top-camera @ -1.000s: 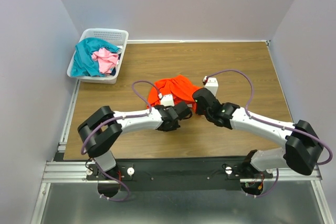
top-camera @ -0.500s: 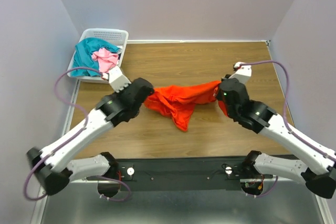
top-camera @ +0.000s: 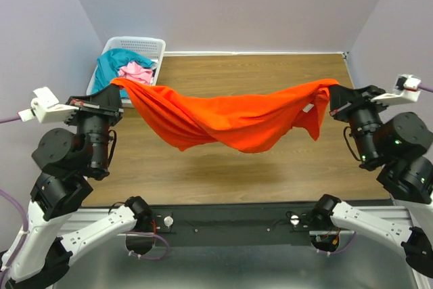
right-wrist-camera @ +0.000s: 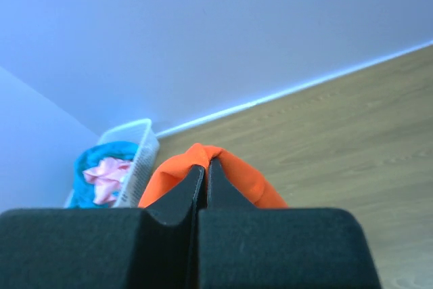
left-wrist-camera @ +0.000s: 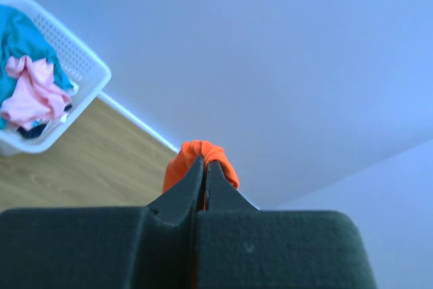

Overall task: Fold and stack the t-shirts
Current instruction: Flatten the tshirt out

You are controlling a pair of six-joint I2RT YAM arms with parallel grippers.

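The orange t-shirt [top-camera: 230, 118] hangs stretched in the air above the wooden table, sagging in the middle. My left gripper [top-camera: 116, 84] is shut on its left end, which bulges past the tips in the left wrist view [left-wrist-camera: 203, 157]. My right gripper [top-camera: 333, 86] is shut on its right end, seen in the right wrist view [right-wrist-camera: 203, 160]. Both arms are raised high and spread wide. The teal t-shirt [top-camera: 111, 65] and the pink t-shirt [top-camera: 137, 72] lie crumpled in the white basket [top-camera: 145, 44] at the far left.
The wooden table [top-camera: 270, 167] lies below the hanging shirt, with purple walls on three sides. The basket stands on the table's far left corner. A metal rail and the arm bases [top-camera: 230, 225] run along the near edge.
Both arms have risen and swung far apart, lifting the orange t-shirt off the table and stretching it out between them.
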